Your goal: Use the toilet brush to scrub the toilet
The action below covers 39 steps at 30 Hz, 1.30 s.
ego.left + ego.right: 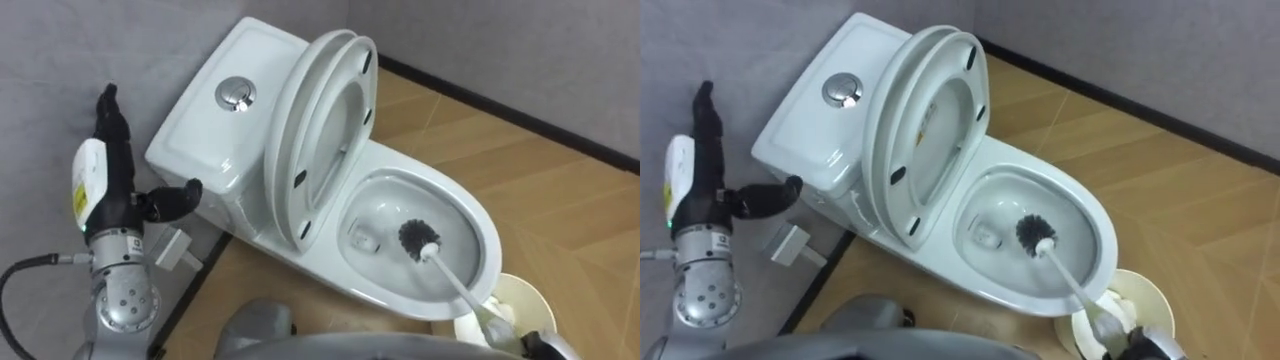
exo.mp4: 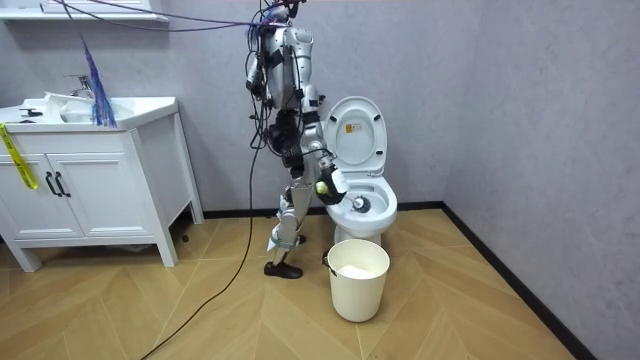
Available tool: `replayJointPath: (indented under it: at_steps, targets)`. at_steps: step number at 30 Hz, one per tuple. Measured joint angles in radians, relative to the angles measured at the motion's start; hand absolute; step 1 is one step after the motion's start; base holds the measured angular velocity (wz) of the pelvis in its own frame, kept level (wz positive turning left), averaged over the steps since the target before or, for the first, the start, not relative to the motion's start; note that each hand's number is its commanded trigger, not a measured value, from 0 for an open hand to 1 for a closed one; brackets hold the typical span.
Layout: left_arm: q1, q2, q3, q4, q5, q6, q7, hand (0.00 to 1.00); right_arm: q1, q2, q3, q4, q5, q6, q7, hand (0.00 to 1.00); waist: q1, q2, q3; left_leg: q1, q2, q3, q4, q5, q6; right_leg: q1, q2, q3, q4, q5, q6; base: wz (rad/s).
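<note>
Right hand (image 1: 1143, 346) sits at the near right edge of the eye views. You only get a sliver of it, but it's closed round the thick end of the toilet brush (image 1: 452, 282). That's my read, since the handle hangs in the air at a slant with nothing else propping it.

From there the white handle runs up and left over the near rim, and the dark bristle head (image 1: 417, 237) is down inside the toilet bowl (image 1: 487, 232), low on the right side, just right of the drain. Can't tell if the bristles are actually pressed on the porcelain or a hair off it. I'd guess the slant is so the hand stays outside the rim while the head reaches deep.

The seat and lid (image 1: 285, 150) are tipped up against the tank (image 1: 215, 130), which is what leaves the bowl open. The flush button (image 1: 236, 92) is on top, untouched.

A white bucket (image 2: 358, 292) stands on the floor just near of the bowl, right under the handle end, maybe where the brush lives.

Left hand (image 1: 112, 150) is way off left by the tank, fingers straight up, thumb out, holding nothing. Probably just parked clear.
</note>
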Motion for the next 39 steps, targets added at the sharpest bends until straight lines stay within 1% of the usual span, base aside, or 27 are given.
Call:
replayJointPath:
  at_steps: [3,4,6,8,9,10,12,15,16,17,18,19,21,22,24,25,26,27,28,29,30,31,32,33,34,35,39]
  targets:
    - [-0.022,0.02,-0.007,-0.011,0.013,-0.02,0.028,0.0,-0.004,-0.004,0.0,0.003,-0.001,-0.001,0.011,1.0,-0.019,0.003,0.0011,0.001,-0.001,-0.002,0.0,0.0,-0.001,0.001,0.001,0.001,0.0,0.0,0.0,0.0]
    - [-0.035,0.033,-0.012,-0.011,0.029,-0.025,0.034,0.0,-0.009,-0.004,0.001,0.005,-0.01,-0.001,0.017,1.0,-0.026,0.004,0.0017,0.002,-0.001,-0.002,0.0,0.0,-0.001,0.0,0.001,0.002,0.001,0.0,0.0,0.0]
    - [-0.057,0.051,-0.026,-0.018,0.042,-0.025,0.034,0.0,-0.024,-0.007,0.001,0.013,-0.028,-0.002,0.028,1.0,-0.033,0.009,0.005,0.0,-0.001,-0.002,0.0,0.0,-0.001,-0.002,0.0,0.002,0.0,0.0,0.0,0.0]
    - [-0.077,0.072,-0.066,-0.043,0.042,-0.034,0.034,0.0,-0.038,-0.014,0.003,0.014,-0.038,-0.003,0.04,1.0,-0.039,0.015,0.0081,-0.006,0.0,0.001,0.0,0.0,-0.001,-0.01,-0.001,0.006,0.0,0.0,0.0,-0.05]
    - [-0.081,0.075,-0.076,-0.043,0.042,-0.039,0.034,0.0,-0.042,-0.016,0.004,0.014,-0.038,-0.005,0.042,1.0,-0.038,0.018,0.007,-0.01,0.0,0.002,0.0,0.0,-0.001,-0.016,0.0,0.007,0.001,0.0,0.0,-0.05]
    - [-0.092,0.076,-0.094,-0.033,0.042,-0.049,0.034,0.0,-0.048,-0.018,0.006,0.016,-0.038,-0.007,0.042,1.0,-0.037,0.024,0.0105,-0.014,0.0,0.002,0.0,0.001,-0.001,-0.02,0.0,0.006,0.001,0.0,0.0,-0.05]
    - [-0.095,0.077,-0.119,-0.006,0.043,-0.053,0.032,0.0,-0.059,-0.018,0.012,0.016,-0.038,-0.011,0.042,1.0,-0.039,0.029,0.0101,-0.016,0.001,0.005,0.0,0.0,-0.001,-0.024,0.0,0.008,0.002,0.001,0.0,-0.06]
    - [-0.097,0.078,-0.155,0.045,0.054,-0.053,0.026,0.0,-0.091,-0.022,0.012,0.023,-0.077,-0.01,0.042,1.0,-0.044,0.036,0.009,-0.021,0.003,0.006,-0.002,0.001,-0.001,-0.043,0.0,0.027,0.022,0.0,-0.001,-0.15]
    - [-0.104,0.079,-0.176,0.077,0.052,-0.053,0.022,0.0,-0.104,-0.034,0.017,0.022,-0.083,-0.011,0.044,1.0,-0.049,0.045,0.0053,-0.033,0.003,0.005,-0.001,0.001,-0.001,-0.061,-0.002,0.031,0.038,0.0,-0.001,0.0]
    - [-0.109,0.079,-0.194,0.11,0.053,-0.053,0.012,0.0,-0.12,-0.048,0.021,0.021,-0.097,-0.011,0.044,1.0,-0.058,0.053,0.006,-0.042,0.003,0.007,-0.001,0.001,-0.001,-0.076,-0.004,0.034,0.053,0.0,-0.001,0.04]
    - [-0.113,0.08,-0.204,0.127,0.054,-0.053,0.006,0.0,-0.127,-0.054,0.022,0.021,-0.104,-0.011,0.044,1.0,-0.059,0.052,0.0081,-0.047,0.003,0.007,-0.001,0.001,-0.001,-0.082,-0.004,0.036,0.057,0.0,-0.001,0.0]
    - [-0.124,0.08,-0.22,0.168,0.056,-0.053,-0.001,0.0,-0.138,-0.066,0.023,0.019,-0.116,-0.01,0.043,1.0,-0.06,0.059,0.0073,-0.052,0.004,0.01,0.0,0.001,-0.001,-0.092,-0.005,0.042,0.061,0.0,-0.001,-0.08]
    - [-0.146,0.081,-0.237,0.238,0.055,-0.052,-0.012,0.0,-0.156,-0.084,0.023,0.01,-0.118,-0.01,0.039,1.0,-0.062,0.062,0.0106,-0.072,0.004,0.012,0.002,0.001,0.0,-0.122,-0.008,0.059,0.079,0.0,-0.001,-0.09]
    - [-0.16,0.082,-0.25,0.281,0.058,-0.052,-0.02,0.0,-0.168,-0.096,0.022,-0.002,-0.125,-0.01,0.033,1.0,-0.061,0.069,0.0114,-0.089,0.004,0.013,0.003,0.001,0.0,-0.152,-0.014,0.064,0.103,0.0,-0.001,-0.17]
    - [-0.174,0.084,-0.27,0.332,0.068,-0.071,-0.009,0.0,-0.186,-0.104,0.023,-0.018,-0.141,-0.01,0.018,1.0,-0.054,0.069,0.0118,-0.117,0.004,0.012,0.005,0.001,0.001,-0.193,-0.022,0.066,0.134,0.0,-0.001,-0.2]
    - [-0.188,0.085,-0.271,0.348,0.068,-0.09,0.004,0.0,-0.192,-0.108,0.022,-0.02,-0.15,-0.011,0.007,1.0,-0.049,0.069,0.0121,-0.129,0.002,0.008,0.006,0.005,0.003,-0.23,-0.033,0.065,0.183,0.0,-0.001,-0.04]
    - [-0.207,0.091,-0.283,0.371,0.068,-0.099,0.009,0.0,-0.197,-0.11,0.023,-0.018,-0.149,-0.012,0.0,1.0,-0.044,0.071,0.013,-0.136,0.003,-0.012,0.007,0.009,0.005,-0.282,-0.055,0.068,0.265,-0.001,-0.002,0.0]
    - [-0.224,0.095,-0.29,0.386,0.068,-0.104,0.013,0.0,-0.2,-0.112,0.023,-0.018,-0.148,-0.014,-0.001,1.0,-0.038,0.075,0.016,-0.137,0.001,-0.028,0.011,0.009,0.005,-0.309,-0.067,0.084,0.298,-0.01,-0.007,-0.19]
    - [-0.247,0.115,-0.296,0.4,0.068,-0.106,0.03,0.0,-0.217,-0.115,0.031,-0.019,-0.148,-0.026,-0.003,1.0,-0.021,0.064,0.0189,-0.161,-0.006,-0.038,0.033,0.008,0.003,-0.363,-0.073,0.117,0.278,-0.017,-0.02,-0.42]
    - [-0.252,0.125,-0.293,0.403,0.068,-0.107,0.049,0.0,-0.255,-0.133,0.052,-0.023,-0.146,-0.035,-0.014,1.0,-0.016,0.053,0.0232,-0.216,-0.015,-0.05,0.073,0.004,-0.003,-0.398,-0.086,0.102,0.282,-0.02,-0.033,-0.44]
    - [-0.261,0.125,-0.289,0.405,0.067,-0.106,0.05,0.0,-0.275,-0.148,0.061,-0.024,-0.147,-0.038,-0.02,1.0,-0.016,0.067,0.0246,-0.246,-0.013,-0.047,0.092,0.004,-0.003,-0.414,-0.085,0.088,0.294,-0.017,-0.039,-0.07]
    - [-0.284,0.127,-0.289,0.414,0.068,-0.106,0.043,0.0,-0.303,-0.178,0.062,-0.022,-0.15,-0.04,-0.027,1.0,-0.026,0.093,0.0244,-0.286,-0.017,-0.038,0.114,0.004,-0.004,-0.446,-0.09,0.071,0.317,-0.014,-0.045,0.18]
    - [-0.308,0.128,-0.289,0.427,0.068,-0.108,0.029,0.0,-0.323,-0.202,0.062,-0.023,-0.156,-0.038,-0.032,1.0,-0.026,0.101,0.0255,-0.306,-0.016,-0.019,0.114,0.007,-0.007,-0.483,-0.101,0.077,0.345,-0.014,-0.045,0.2]
    - [-0.316,0.128,-0.29,0.429,0.068,-0.108,0.028,0.0,-0.333,-0.211,0.063,-0.023,-0.157,-0.036,-0.033,1.0,-0.025,0.101,0.0259,-0.316,-0.017,-0.012,0.115,0.008,-0.009,-0.502,-0.106,0.08,0.358,-0.014,-0.045,0.0]
    - [-0.332,0.13,-0.288,0.428,0.068,-0.108,0.03,0.0,-0.354,-0.225,0.069,-0.027,-0.156,-0.03,-0.038,1.0,-0.022,0.095,0.0295,-0.339,-0.02,0.0,0.12,0.01,-0.01,-0.535,-0.114,0.09,0.378,-0.017,-0.05,-0.09]
    - [-0.347,0.136,-0.288,0.426,0.068,-0.109,0.033,0.0,-0.37,-0.235,0.073,-0.029,-0.156,-0.025,-0.048,1.0,-0.02,0.087,0.033,-0.366,-0.027,0.007,0.132,0.015,-0.008,-0.558,-0.124,0.09,0.383,-0.03,-0.063,-0.06]
    - [-0.395,0.165,-0.314,0.419,0.069,-0.11,0.045,0.0,-0.381,-0.251,0.116,-0.06,-0.156,0.003,-0.067,1.0,-0.003,0.083,0.0328,-0.445,-0.025,0.014,0.176,0.021,-0.002,-0.632,-0.125,0.103,0.411,-0.023,-0.064,-0.06]
